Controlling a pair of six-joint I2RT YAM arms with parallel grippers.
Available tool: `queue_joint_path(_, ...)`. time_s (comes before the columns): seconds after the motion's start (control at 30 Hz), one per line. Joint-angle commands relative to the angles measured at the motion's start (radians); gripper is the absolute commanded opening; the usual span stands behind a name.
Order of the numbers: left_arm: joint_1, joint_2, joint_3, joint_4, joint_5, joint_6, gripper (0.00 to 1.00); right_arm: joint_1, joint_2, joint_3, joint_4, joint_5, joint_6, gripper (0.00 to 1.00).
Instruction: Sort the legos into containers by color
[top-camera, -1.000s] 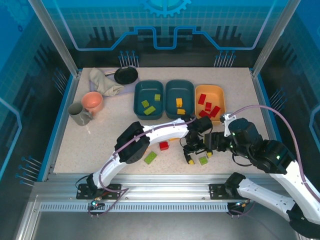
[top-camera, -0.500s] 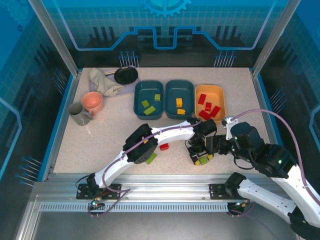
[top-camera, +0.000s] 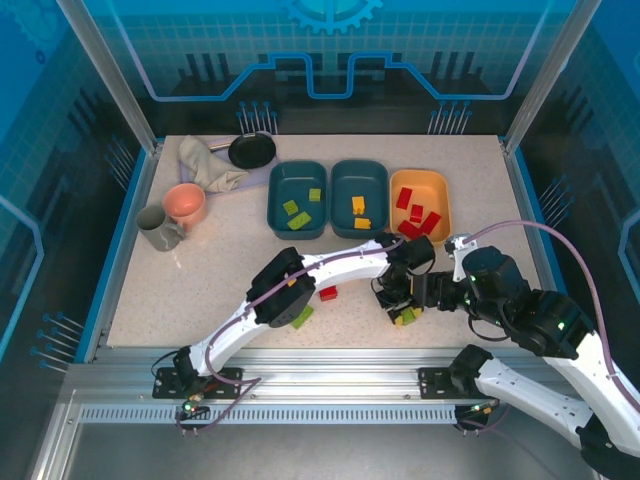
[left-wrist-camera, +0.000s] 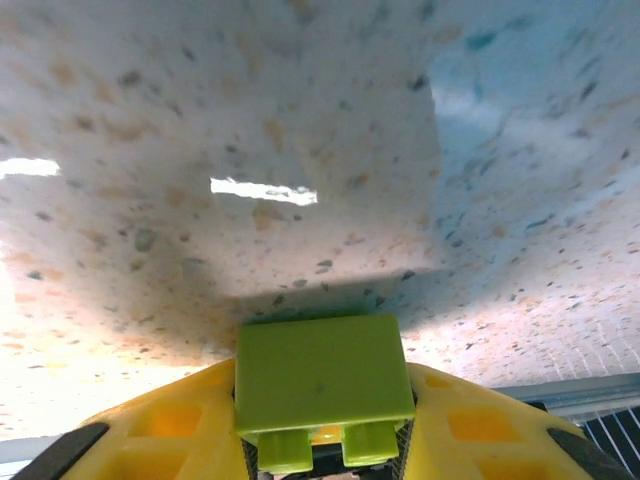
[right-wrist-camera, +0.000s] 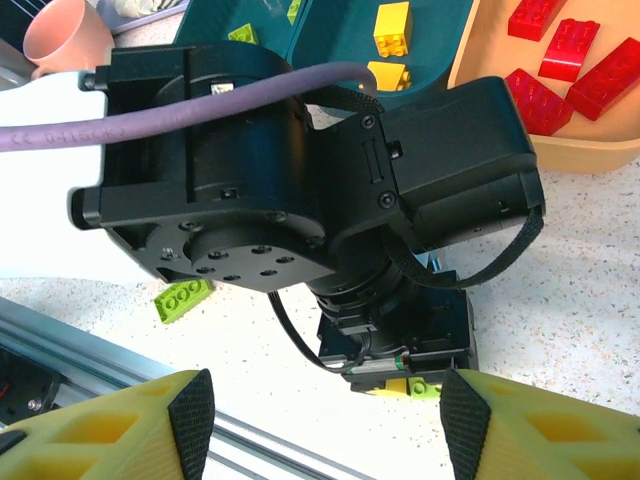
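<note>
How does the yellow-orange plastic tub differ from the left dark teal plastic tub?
The yellow-orange plastic tub holds red bricks; the left dark teal plastic tub holds green bricks. The yellow-orange tub is rightmost in the row, the teal one leftmost. Both are shallow rounded rectangles.

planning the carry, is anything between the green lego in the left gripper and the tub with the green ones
Yes, the left arm is. The green lego sits in the left gripper; the left teal tub lies farther back and left. Between them: the left arm, over the table; a low red brick lies off the path.
</note>
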Motion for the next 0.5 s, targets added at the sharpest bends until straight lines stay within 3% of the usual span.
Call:
queue_joint_path(0.0,0.048,-0.110,0.014,-0.080,-0.102,0.078,0.28,0.013,-0.011,0.024,-0.003,-0.004,-0.006,0.66)
queue_joint_path(0.2,0.179,-0.304,-0.097,-0.100,-0.193,0.167,0.28,0.003,0.032,0.019,0.131,-0.084,-0.023,0.69)
queue_joint_path(0.47,0.463,-0.435,-0.154,-0.127,-0.299,0.350,0.28,-0.106,0.252,-0.011,0.441,-0.329,0.037,0.69)
